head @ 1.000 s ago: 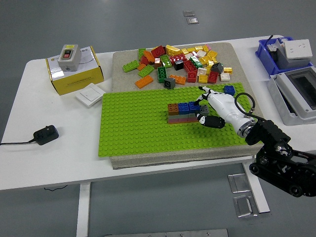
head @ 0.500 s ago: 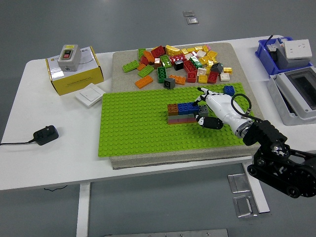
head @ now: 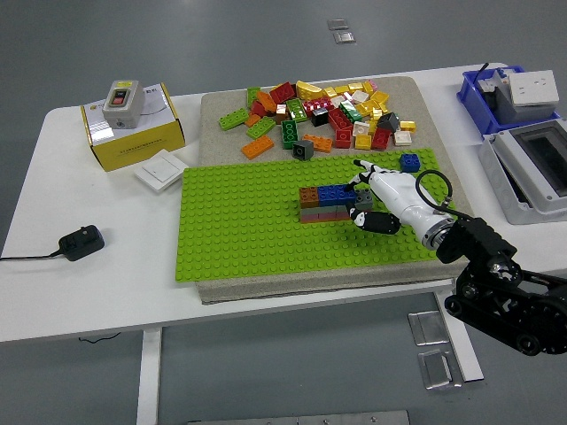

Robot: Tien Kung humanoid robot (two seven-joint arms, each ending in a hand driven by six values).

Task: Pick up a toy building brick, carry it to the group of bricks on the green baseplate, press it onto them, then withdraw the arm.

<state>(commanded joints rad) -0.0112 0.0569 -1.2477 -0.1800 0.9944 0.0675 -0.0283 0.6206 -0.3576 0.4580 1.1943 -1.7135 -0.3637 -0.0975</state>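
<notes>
Brick [head: 363,200] in right robot hand [head: 370,198], touching brick group [head: 326,203]

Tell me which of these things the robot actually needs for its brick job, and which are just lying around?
Needed: right hand, group of bricks, green baseplate, loose brick pile.

Lying about: yellow box, white switch plate, black plug, blue bin, grey case.
</notes>
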